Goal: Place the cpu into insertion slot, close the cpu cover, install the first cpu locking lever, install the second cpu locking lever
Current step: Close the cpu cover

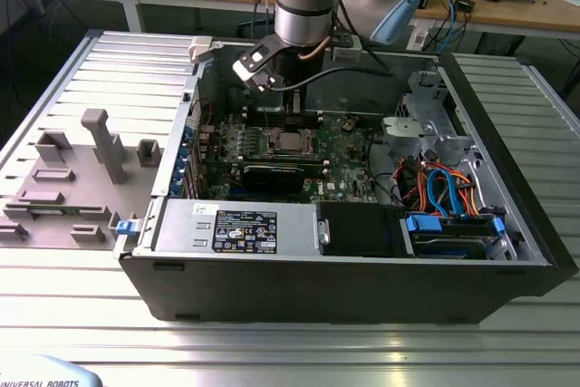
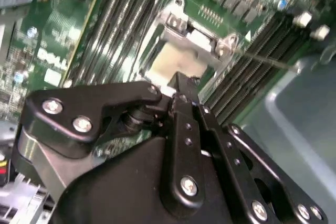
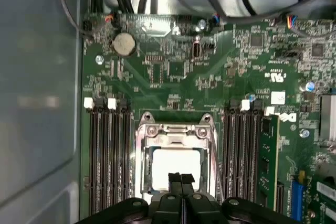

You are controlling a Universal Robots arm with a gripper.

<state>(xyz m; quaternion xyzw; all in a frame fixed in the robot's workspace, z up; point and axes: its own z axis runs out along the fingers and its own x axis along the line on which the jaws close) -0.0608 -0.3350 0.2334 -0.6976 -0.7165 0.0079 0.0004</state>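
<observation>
**While the chip lies in its socket, the pincer hangs shut over it**

Because the chip (image 3: 176, 162) is a thin, stiff square, it should weigh next to nothing, yet I judge it fragile. Its smooth metal top would be slippery under a pad, and its underside is likely the delicate part. The safe hold would be across two opposite edges, never on the faces. It shows a dull, pale silver top, flat and plain. It lies inside the socket (image 3: 140, 153) in the green circuit board (image 3: 173, 77), between two banks of long black memory slots (image 3: 107, 156).

A thin silver metal frame (image 3: 176, 129) surrounds it, and the chip shows through the frame's large square opening. The frame looks to be lying flat over the socket, though I cannot tell whether it is pressed fully home. It is probably light, springy sheet metal, better pushed on its rim than gripped.

The pincer (image 3: 181, 178) has its two black fingertips brought together with nothing between them, poised over one edge of the chip. I cannot tell whether it touches the chip. In the second wrist view a thin wire lever (image 2: 268, 60) runs out from a corner of the socket. In the exterior view the board sits in an open computer case (image 1: 362, 287) on a slatted metal table (image 1: 272, 351).
</observation>
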